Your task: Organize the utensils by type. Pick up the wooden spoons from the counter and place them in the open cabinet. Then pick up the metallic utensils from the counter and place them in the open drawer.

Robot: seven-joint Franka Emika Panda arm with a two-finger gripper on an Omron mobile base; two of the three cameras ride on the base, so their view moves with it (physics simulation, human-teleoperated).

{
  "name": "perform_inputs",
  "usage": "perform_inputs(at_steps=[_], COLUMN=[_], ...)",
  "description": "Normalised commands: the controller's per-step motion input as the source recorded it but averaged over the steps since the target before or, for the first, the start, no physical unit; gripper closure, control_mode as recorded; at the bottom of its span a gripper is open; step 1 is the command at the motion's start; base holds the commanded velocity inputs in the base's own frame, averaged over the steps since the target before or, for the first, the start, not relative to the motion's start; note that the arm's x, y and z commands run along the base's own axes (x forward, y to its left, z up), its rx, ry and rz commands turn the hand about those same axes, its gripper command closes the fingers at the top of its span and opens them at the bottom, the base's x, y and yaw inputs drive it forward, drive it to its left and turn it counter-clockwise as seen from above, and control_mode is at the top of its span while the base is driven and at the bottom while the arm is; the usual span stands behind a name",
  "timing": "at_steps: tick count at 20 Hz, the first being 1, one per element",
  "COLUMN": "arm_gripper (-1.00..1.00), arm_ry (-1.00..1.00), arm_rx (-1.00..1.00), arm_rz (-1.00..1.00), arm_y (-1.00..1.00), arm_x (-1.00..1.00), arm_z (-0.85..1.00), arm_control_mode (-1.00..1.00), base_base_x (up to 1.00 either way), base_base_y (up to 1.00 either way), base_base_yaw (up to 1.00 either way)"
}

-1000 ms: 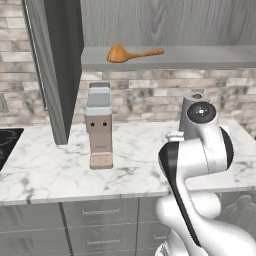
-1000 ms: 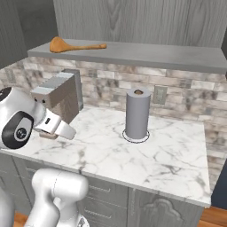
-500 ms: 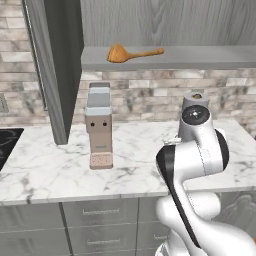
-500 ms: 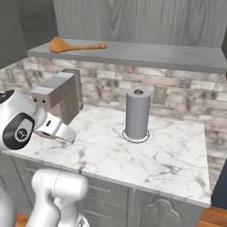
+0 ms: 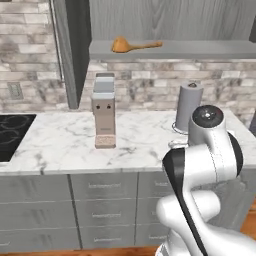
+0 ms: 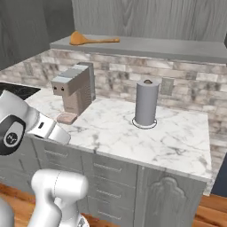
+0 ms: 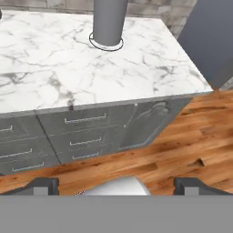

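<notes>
Pincer (image 7: 116, 184) released, jaws spread wide, nothing between them; its two dark tips sit at the lower left and lower right of the hand view, aimed past the tabletop edge at the grey base cabinets and the wooden floor (image 7: 182, 136).

One wooden spoon (image 5: 131, 45) lies on the open cabinet's shelf (image 5: 200, 49), upper centre of the left base view, bowl to the left, handle trailing right. Same spoon at the upper left of the right base view, on the shelf's left end. That part reads as done for one spoon.

Tabletop (image 5: 60, 145): white marble, carrying a coffee machine (image 5: 104, 117) at centre left and a grey paper towel roll (image 5: 188, 106) on its ring stand at centre right. A dark cooktop (image 5: 12, 132) shows at the left edge. No second spoon and no metallic utensils can be made out on the marble from these angles; the arm's white body (image 5: 205, 160) blocks the near right stretch in the left base view. The open drawer cannot be picked out either; the drawers seen in the hand view look shut.

Judgement: roughly a third through. One spoon stowed; one wooden spoon and the metallic utensils left, all yet to be located. The arm looks to be between picks, hand empty and held low at the tabletop's front.
</notes>
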Motion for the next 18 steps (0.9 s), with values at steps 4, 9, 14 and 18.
perform_inputs(at_steps=[4,9,14,18], arm_gripper=[-1.0,-1.0,-1.0,-1.0], arm_ry=[0.0,0.0,0.0,0.0], arm_rx=[0.0,0.0,0.0,0.0], arm_rz=[0.0,0.0,0.0,0.0], arm_y=[0.0,0.0,0.0,0.0], arm_x=[0.0,0.0,0.0,0.0], arm_z=[0.0,0.0,0.0,0.0], arm_control_mode=[1.0,1.0,1.0,1.0], base_base_x=[-0.97,-0.7,-0.25,0.11], base_base_y=[0.01,0.15,0.3,0.36], base_base_yaw=[0.38,0.77,0.99,0.82])
